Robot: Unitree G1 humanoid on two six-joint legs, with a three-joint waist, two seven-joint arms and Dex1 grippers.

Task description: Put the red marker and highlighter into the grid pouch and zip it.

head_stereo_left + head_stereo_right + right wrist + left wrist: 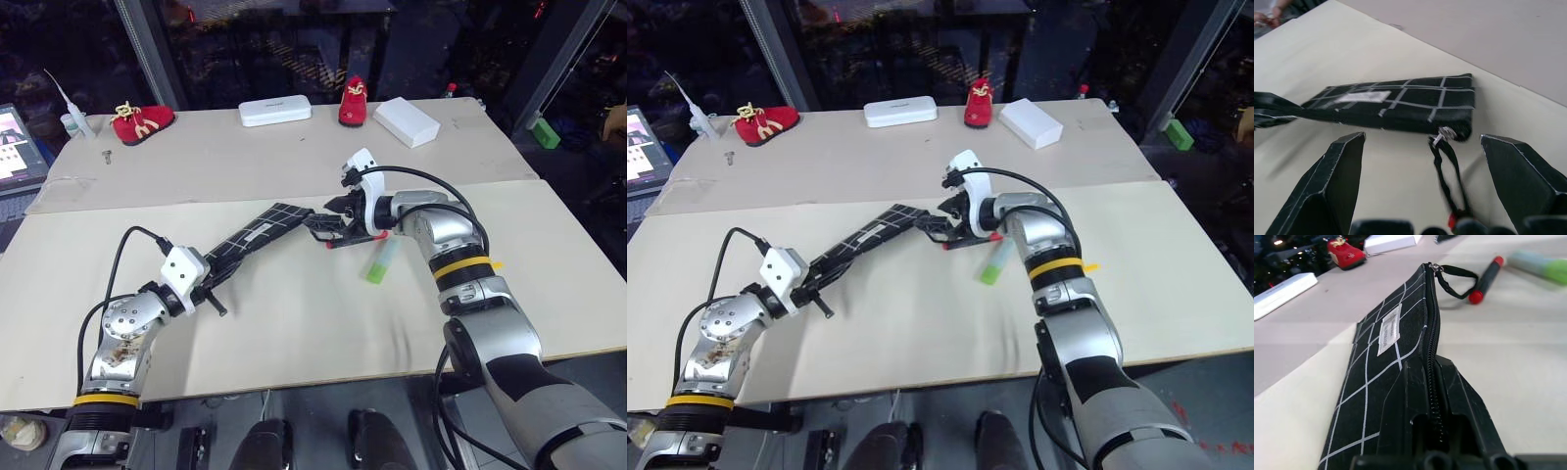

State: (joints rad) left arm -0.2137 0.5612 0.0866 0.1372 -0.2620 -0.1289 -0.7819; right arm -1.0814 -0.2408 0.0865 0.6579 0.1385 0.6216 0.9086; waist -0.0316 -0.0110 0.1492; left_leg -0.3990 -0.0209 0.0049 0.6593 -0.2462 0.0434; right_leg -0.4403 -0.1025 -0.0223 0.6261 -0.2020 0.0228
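- At my far left, around nine o'clock on the table (294, 323), my left gripper (217, 290) is clamped on the near end of the pouch (257, 235); its fingers (1459, 406) are pressed together over the zip edge.
- The pouch is flat black fabric with thin white grid lines and a small white label (1389, 329). It runs as a long strip from the left gripper up toward the centre, lifted at the gripped end.
- I see the zip teeth closed along the whole edge, so I cannot tell what is inside it.
- The zip pull (1442, 134) sits at the far end of the pouch, with a black cord loop (1449, 171) trailing from it.
- At centre, my right gripper (323, 225) hangs just past that end with its black, wedge-shaped fingers (1327, 181) spread wide on either side of the loop, pinching nothing.
- The marker (1488, 278), slim, with red ends and a dark middle, lies on the table just beside the loop, outside the pouch.
- Toward three o'clock of it, the highlighter (380, 263), stubby and light green, lies on the table, also outside the pouch.
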